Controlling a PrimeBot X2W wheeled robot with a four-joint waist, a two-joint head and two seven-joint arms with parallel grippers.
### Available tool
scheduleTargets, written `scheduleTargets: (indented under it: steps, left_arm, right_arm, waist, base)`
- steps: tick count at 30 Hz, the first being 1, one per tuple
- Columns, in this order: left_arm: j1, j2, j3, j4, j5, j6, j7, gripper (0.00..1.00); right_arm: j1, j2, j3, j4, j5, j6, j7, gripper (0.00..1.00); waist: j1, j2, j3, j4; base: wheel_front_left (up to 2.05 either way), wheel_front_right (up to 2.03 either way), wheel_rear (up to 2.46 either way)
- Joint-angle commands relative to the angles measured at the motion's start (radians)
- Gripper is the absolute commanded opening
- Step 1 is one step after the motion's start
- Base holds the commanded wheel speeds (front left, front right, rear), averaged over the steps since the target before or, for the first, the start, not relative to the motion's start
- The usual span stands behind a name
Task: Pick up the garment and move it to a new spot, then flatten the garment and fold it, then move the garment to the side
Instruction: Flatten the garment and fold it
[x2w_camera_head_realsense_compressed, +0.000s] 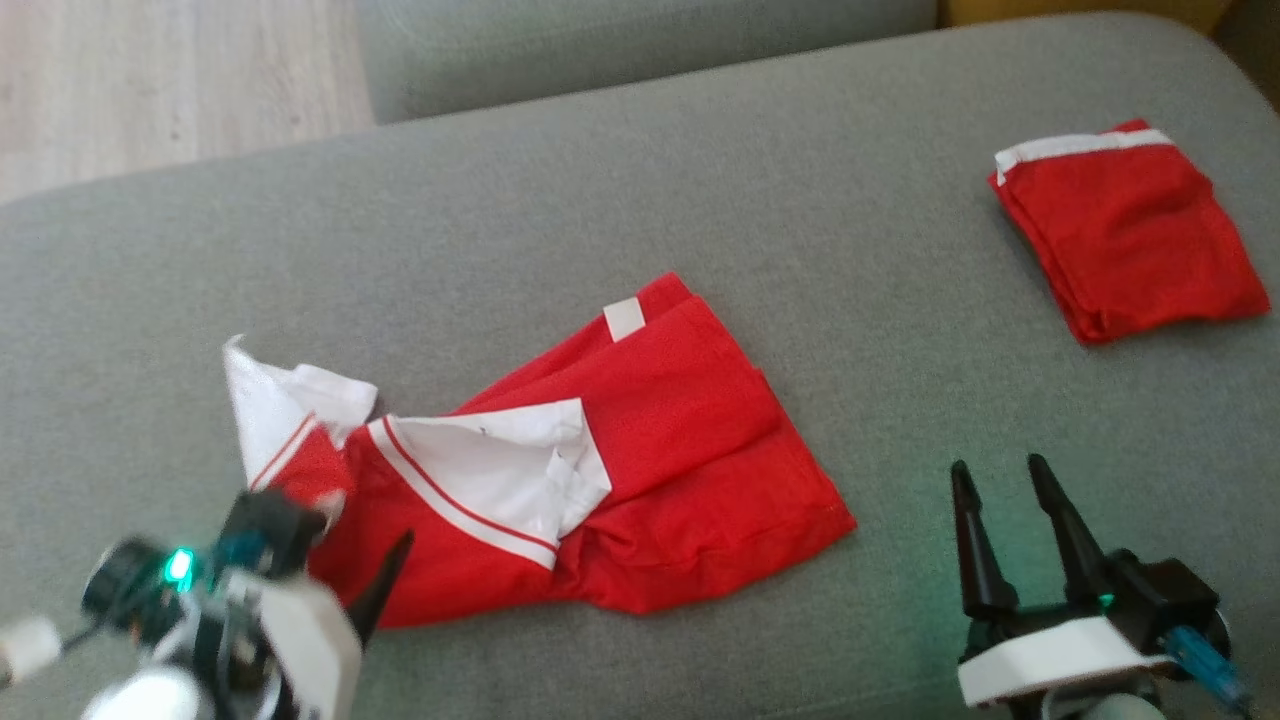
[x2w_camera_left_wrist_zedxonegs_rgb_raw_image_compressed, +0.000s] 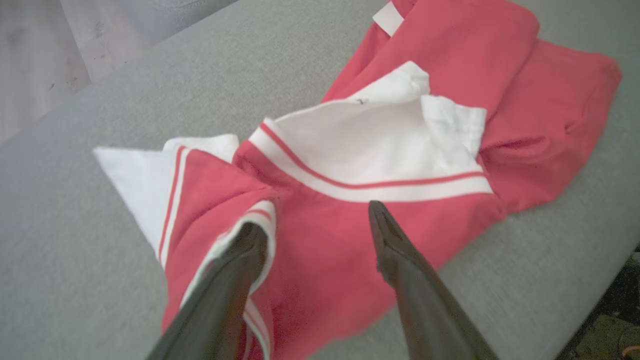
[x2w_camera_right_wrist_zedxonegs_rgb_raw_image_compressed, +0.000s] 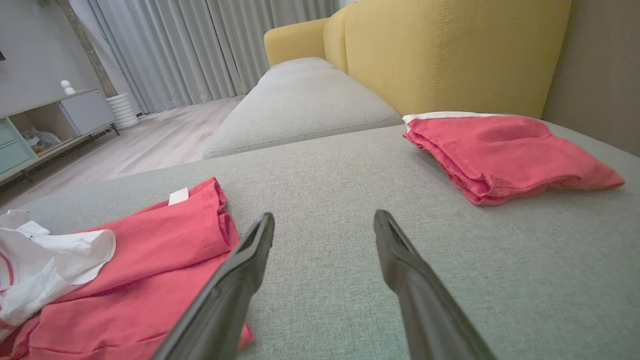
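Over the crumpled garment (x2w_camera_head_realsense_compressed: 640, 470), left fingers (x2w_camera_left_wrist_zedxonegs_rgb_raw_image_compressed: 235, 280) gape empty (blurred from the head); right fingers (x2w_camera_right_wrist_zedxonegs_rgb_raw_image_compressed: 240, 280) likewise, above grey cushion (x2w_camera_right_wrist_zedxonegs_rgb_raw_image_compressed: 350, 170).

Right gripper (x2w_camera_right_wrist_zedxonegs_rgb_raw_image_compressed: 324, 217) spread wide over grey cushion (x2w_camera_right_wrist_zedxonegs_rgb_raw_image_compressed: 325, 165); garment (x2w_camera_right_wrist_zedxonegs_rgb_raw_image_compressed: 150, 250) beside it.

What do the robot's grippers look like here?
Both have two long, tapering black fingers. The right gripper sits on a white housing with a blue cable. The left gripper, blurred in the head view, shows a green light.
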Motion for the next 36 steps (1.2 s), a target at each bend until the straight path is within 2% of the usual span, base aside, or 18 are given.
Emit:
scheduleTargets:
  steps: [1, 6, 10, 12, 14, 15, 17, 20, 21, 22, 25, 27, 30, 36]
  left_arm:
    - [0.014, 0.069, 0.068, -0.099, -0.009, 0.038, 0.028, 1.00]
    - [0.182, 0.153, 0.132, -0.338, -0.025, 0.162, 0.117, 1.00]
    - [0.312, 0.240, 0.212, -0.463, 0.009, 0.278, 0.170, 1.00]
    - [0.354, 0.266, 0.251, -0.502, 0.020, 0.316, 0.168, 1.00]
    - [0.372, 0.293, 0.277, -0.524, 0.035, 0.324, 0.153, 1.00]
    - [0.363, 0.298, 0.284, -0.538, 0.042, 0.318, 0.133, 1.00]
    - [0.306, 0.291, 0.277, -0.562, 0.044, 0.273, 0.073, 1.00]
    - [0.165, 0.273, 0.226, -0.529, 0.068, 0.175, -0.001, 1.00]
    - [0.061, 0.252, 0.165, -0.473, 0.100, 0.105, -0.015, 1.00]
    - [0.061, 0.252, 0.165, -0.473, 0.100, 0.105, -0.015, 1.00]
    - [-0.098, 0.191, 0.063, -0.364, 0.139, -0.004, -0.025, 1.00]
    - [-0.200, 0.144, -0.012, -0.284, 0.165, -0.052, -0.046, 1.00]
    - [-0.329, 0.090, -0.135, -0.160, 0.177, -0.080, -0.088, 1.00]
    - [-0.554, 0.119, -0.444, 0.066, 0.228, -0.084, -0.181, 1.00]
  right_arm:
    - [-0.001, -0.005, 0.010, -0.028, 0.010, 0.007, -0.004, 1.00]
    - [0.030, -0.005, -0.001, -0.030, 0.009, 0.007, -0.004, 1.00]
    - [0.049, -0.005, -0.008, -0.036, 0.012, 0.007, -0.004, 1.00]
    - [0.053, -0.005, -0.008, -0.039, 0.013, 0.007, -0.004, 1.00]
    - [0.052, -0.005, 0.002, -0.037, 0.012, 0.007, -0.004, 1.00]
    - [0.051, -0.005, 0.005, -0.037, 0.011, 0.007, -0.004, 1.00]
    - [0.044, -0.005, 0.008, -0.037, 0.009, 0.007, -0.004, 1.00]
    - [0.023, -0.005, 0.022, -0.034, 0.002, 0.007, -0.004, 1.00]
    - [0.003, -0.005, 0.029, -0.032, 0.006, 0.007, -0.004, 1.00]
    - [0.003, -0.005, 0.029, -0.032, 0.006, 0.007, -0.004, 1.00]
    - [-0.030, -0.005, 0.029, -0.035, 0.009, 0.007, -0.004, 1.00]
    - [-0.047, -0.005, 0.033, -0.035, 0.007, 0.007, -0.004, 1.00]
    - [-0.061, -0.005, 0.035, -0.034, 0.009, 0.007, -0.004, 1.00]
    - [-0.085, -0.005, 0.048, -0.031, 0.036, 0.007, -0.004, 1.00]
  waist:
    - [0.0000, 0.0000, -0.025, 0.012]
    - [0.0000, 0.0000, -0.081, 0.051]
    - [0.0000, 0.0000, -0.108, 0.087]
    - [0.0000, 0.0000, -0.109, 0.104]
    - [0.0000, 0.0000, -0.108, 0.114]
    - [0.0000, 0.0000, -0.105, 0.119]
    - [0.0000, 0.0000, -0.096, 0.126]
    - [0.0000, 0.0000, -0.073, 0.124]
    - [0.0000, 0.0000, -0.055, 0.111]
    - [0.0000, 0.0000, -0.055, 0.111]
    - [0.0000, 0.0000, -0.024, 0.086]
    - [0.0000, 0.0000, -0.006, 0.069]
    - [0.0000, 0.0000, 0.017, 0.042]
    - [0.0000, 0.0000, 0.059, -0.023]
  base:
    - [0.00, 0.00, 0.00]
    - [0.00, 0.00, 0.00]
    - [0.00, 0.00, 0.00]
    - [0.00, 0.00, 0.00]
    - [0.00, 0.00, 0.00]
    - [0.00, 0.00, 0.00]
    - [0.00, 0.00, 0.00]
    - [0.00, 0.00, 0.00]
    - [0.00, 0.00, 0.00]
    - [0.00, 0.00, 0.00]
    - [0.00, 0.00, 0.00]
    - [0.00, 0.00, 0.00]
    - [0.00, 0.00, 0.00]
    - [0.00, 0.00, 0.00]
